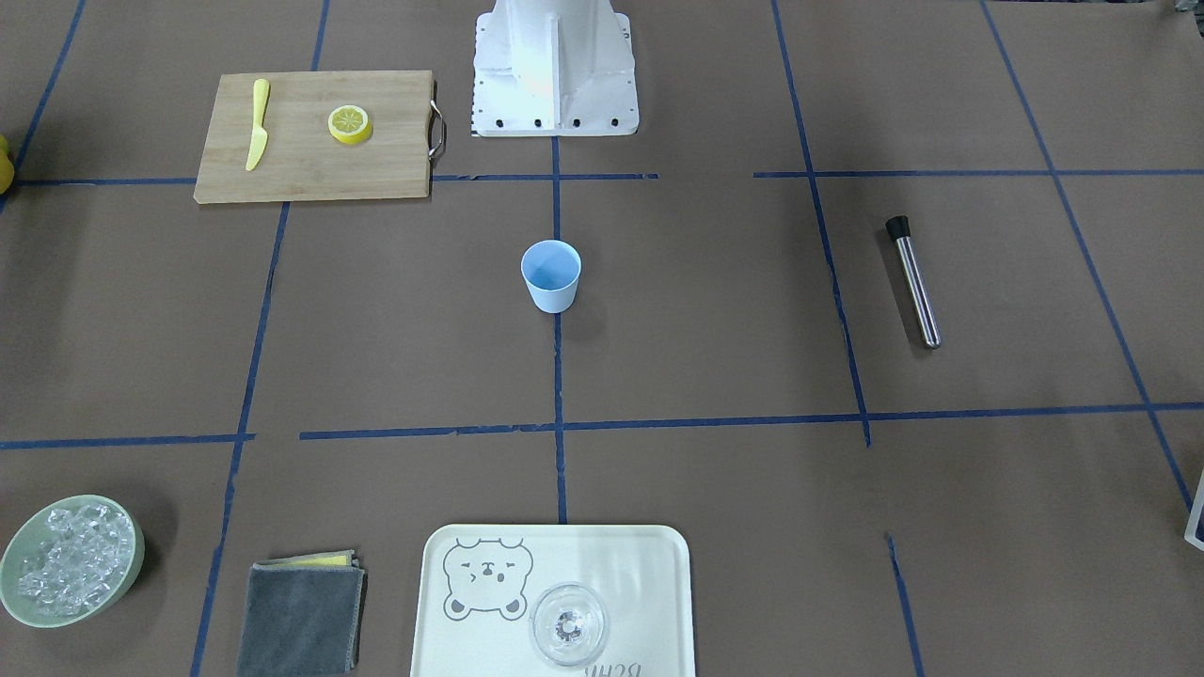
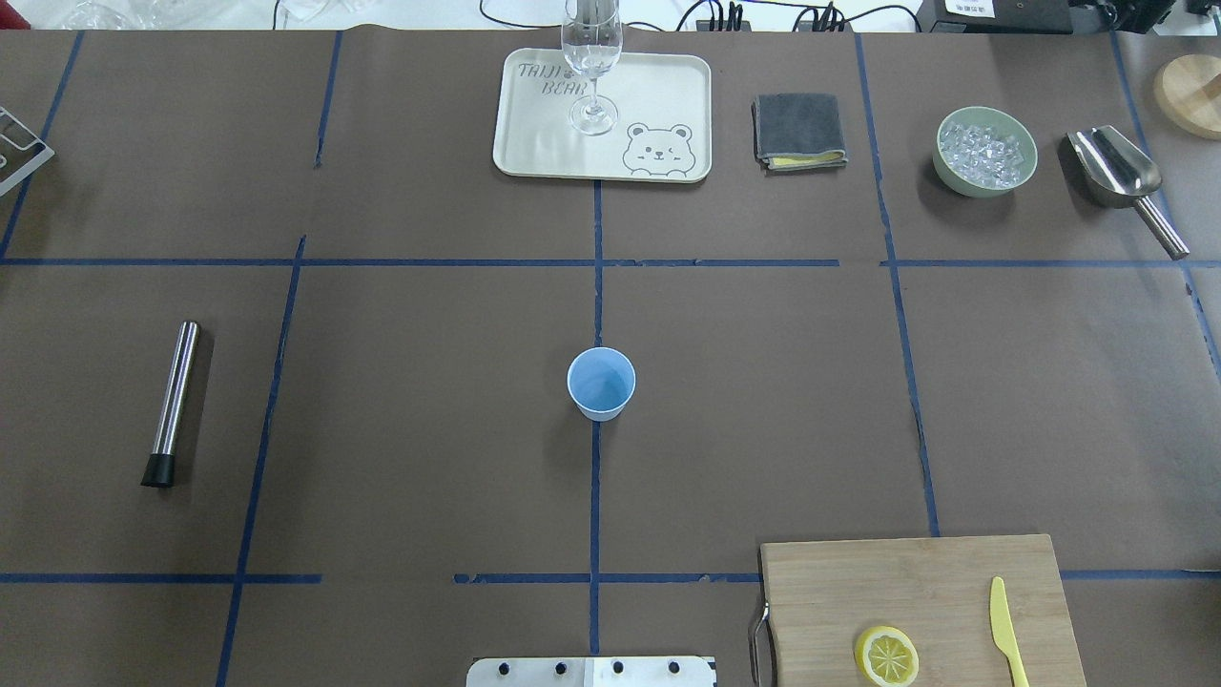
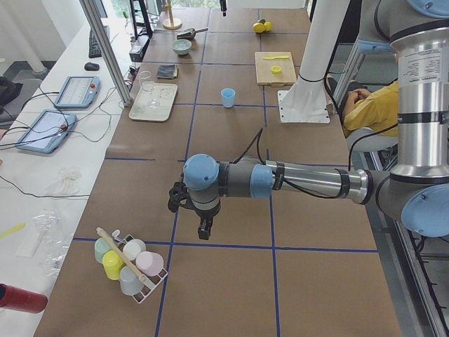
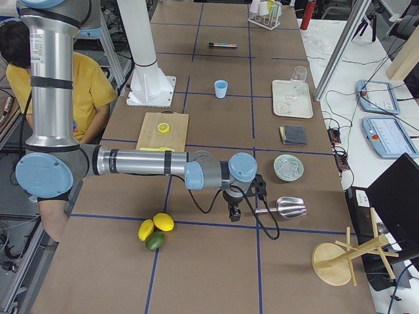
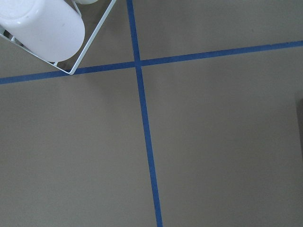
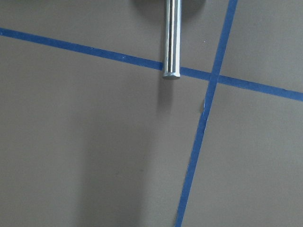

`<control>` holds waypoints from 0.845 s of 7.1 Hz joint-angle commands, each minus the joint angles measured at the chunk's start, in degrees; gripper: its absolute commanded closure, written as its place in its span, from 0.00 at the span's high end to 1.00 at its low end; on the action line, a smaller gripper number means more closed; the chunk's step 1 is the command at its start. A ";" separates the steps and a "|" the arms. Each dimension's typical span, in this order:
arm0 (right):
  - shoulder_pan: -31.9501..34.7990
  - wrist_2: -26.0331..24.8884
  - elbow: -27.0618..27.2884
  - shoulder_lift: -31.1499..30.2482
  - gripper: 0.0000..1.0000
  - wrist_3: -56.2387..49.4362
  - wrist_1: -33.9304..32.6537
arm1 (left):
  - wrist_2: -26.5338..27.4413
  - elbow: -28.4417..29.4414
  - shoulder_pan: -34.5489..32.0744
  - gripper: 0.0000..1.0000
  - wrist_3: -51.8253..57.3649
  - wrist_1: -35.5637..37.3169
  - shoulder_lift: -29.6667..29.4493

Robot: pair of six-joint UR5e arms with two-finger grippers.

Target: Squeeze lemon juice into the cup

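Task not begun | lemon (image 2: 886,655) lay unsqueezed on board (image 2: 906,582) by table's (image 2: 429,429) robot-side edge, toward its right end | cup (image 2: 601,383) stood mid-table, apparently empty | left gripper (image 3: 203,228), right gripper (image 4: 234,210) hung over opposite table ends, well apart from both; both empty, opening could not be told

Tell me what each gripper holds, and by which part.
Nothing visibly held. The lemon lies on the cutting board, the cup stands alone; the left gripper and right gripper hang far from both, jaws unclear.
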 commanded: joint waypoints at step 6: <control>0.20 2.42 4.27 -3.68 1.00 0.74 0.45 | -0.31 -1.57 0.09 1.00 0.04 -0.87 0.27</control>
